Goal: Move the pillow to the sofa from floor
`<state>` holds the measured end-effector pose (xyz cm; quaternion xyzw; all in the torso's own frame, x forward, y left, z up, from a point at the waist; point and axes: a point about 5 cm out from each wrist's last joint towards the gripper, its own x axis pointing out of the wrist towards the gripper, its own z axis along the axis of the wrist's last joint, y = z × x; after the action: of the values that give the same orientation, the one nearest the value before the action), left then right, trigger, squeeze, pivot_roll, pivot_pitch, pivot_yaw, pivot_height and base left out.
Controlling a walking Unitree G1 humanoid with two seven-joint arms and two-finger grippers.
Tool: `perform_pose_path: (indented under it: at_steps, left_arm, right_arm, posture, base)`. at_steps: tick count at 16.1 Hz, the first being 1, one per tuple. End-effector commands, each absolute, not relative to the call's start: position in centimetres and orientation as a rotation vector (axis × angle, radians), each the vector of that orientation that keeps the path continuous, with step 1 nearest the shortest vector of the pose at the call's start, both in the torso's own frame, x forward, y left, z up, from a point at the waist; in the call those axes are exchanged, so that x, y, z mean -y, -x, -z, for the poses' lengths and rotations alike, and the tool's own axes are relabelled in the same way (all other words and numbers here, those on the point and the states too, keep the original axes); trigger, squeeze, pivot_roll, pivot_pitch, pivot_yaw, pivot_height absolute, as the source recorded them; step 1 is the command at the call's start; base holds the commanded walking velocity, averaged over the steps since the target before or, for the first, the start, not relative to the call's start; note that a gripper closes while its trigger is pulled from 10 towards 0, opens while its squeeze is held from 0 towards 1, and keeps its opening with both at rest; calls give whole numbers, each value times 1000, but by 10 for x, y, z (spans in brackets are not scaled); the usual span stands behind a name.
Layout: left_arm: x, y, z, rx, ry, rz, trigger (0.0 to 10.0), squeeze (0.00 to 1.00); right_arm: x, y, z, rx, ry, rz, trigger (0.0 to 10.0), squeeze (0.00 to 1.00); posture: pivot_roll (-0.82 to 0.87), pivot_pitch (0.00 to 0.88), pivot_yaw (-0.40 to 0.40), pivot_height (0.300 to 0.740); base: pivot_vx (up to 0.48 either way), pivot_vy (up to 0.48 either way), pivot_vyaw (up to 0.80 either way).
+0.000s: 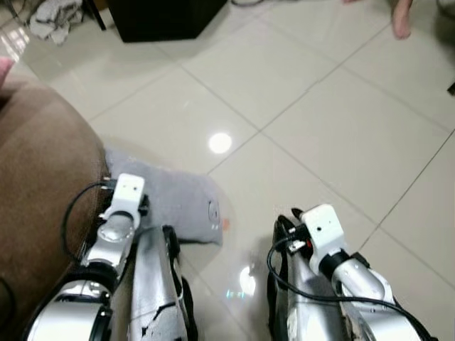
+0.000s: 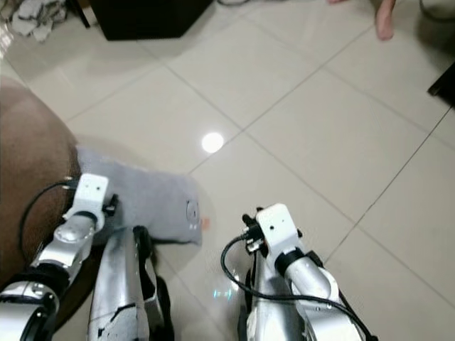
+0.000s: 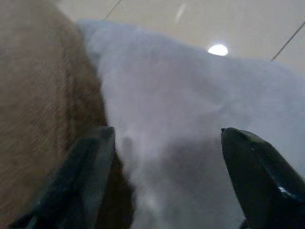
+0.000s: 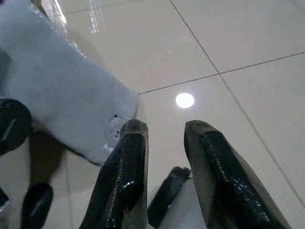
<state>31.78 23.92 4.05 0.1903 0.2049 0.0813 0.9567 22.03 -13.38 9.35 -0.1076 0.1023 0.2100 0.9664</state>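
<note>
You see the brown sofa (image 1: 39, 185) on your left | grey pillow (image 1: 178, 202) flat on the tiled floor (image 1: 320, 121), touching the sofa's edge | left gripper (image 3: 167, 157) lowered over the pillow, fingers wide apart, empty | right gripper (image 4: 164, 148) pointing down above the floor, fingers slightly parted, empty.

A plain pale grey pillow (image 1: 178, 202) with a small round grey patch and a tiny orange tag at one edge lies on glossy cream floor tiles (image 1: 327, 121) with thin dark grout lines. The sofa (image 1: 35, 192) is brown, finely woven. Both arms are silver with white wrist blocks and black cables; the right gripper (image 4: 164, 167) has shiny black fingers, the left gripper (image 3: 167, 167) shiny black ones too
</note>
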Motion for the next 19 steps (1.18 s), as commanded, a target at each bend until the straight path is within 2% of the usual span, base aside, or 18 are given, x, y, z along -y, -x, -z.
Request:
perform_pose_path:
  at_steps: [1, 6, 9, 11, 12, 13, 14, 19]
  left_arm:
    - [-249, -314, -39, -423, -419, -208, 10000, 1000]
    - [-241, -310, -27, -501, -383, -141, 10000, 1000]
    - [-241, -312, -28, -510, -430, -159, 10000, 1000]
    - [-245, -313, -31, -505, -488, -182, 10000, 224]
    - [-244, -314, -32, -504, -477, -206, 7294, 0]
    - [-244, -315, -32, -503, -472, -207, 7294, 0]
    - [-240, -317, -33, -500, -453, -201, 0, 0]
    - [-235, -319, -33, -492, -428, -184, 0, 0]
  right_arm:
    - [132, -217, -102, -171, 193, -441, 10000, 0]
    - [129, -212, -105, -183, 212, -474, 10000, 0]
    - [126, -209, -109, -178, 219, -489, 10000, 0]
    - [123, -206, -109, -178, 224, -504, 10000, 0]
    - [121, -202, -110, -182, 223, -525, 10000, 0]
    - [120, -201, -110, -183, 222, -531, 10000, 0]
    - [117, -199, -109, -190, 212, -558, 10000, 0]
    - [118, -195, -115, -165, 201, -585, 10000, 0]
  posture:
    - [-72, 363, 54, 496]
    - [-77, 401, 54, 496]
    - [-83, 421, 59, 496]
    - [-86, 421, 59, 496]
    - [-86, 423, 58, 496]
    - [-85, 423, 58, 496]
    - [-85, 427, 59, 496]
    - [-86, 429, 62, 496]
  base:
    - [0, 0, 0]
    - [0, 0, 0]
    - [0, 0, 0]
    - [0, 0, 0]
    - [0, 0, 0]
    - [0, 0, 0]
    - [0, 0, 0]
    - [0, 0, 0]
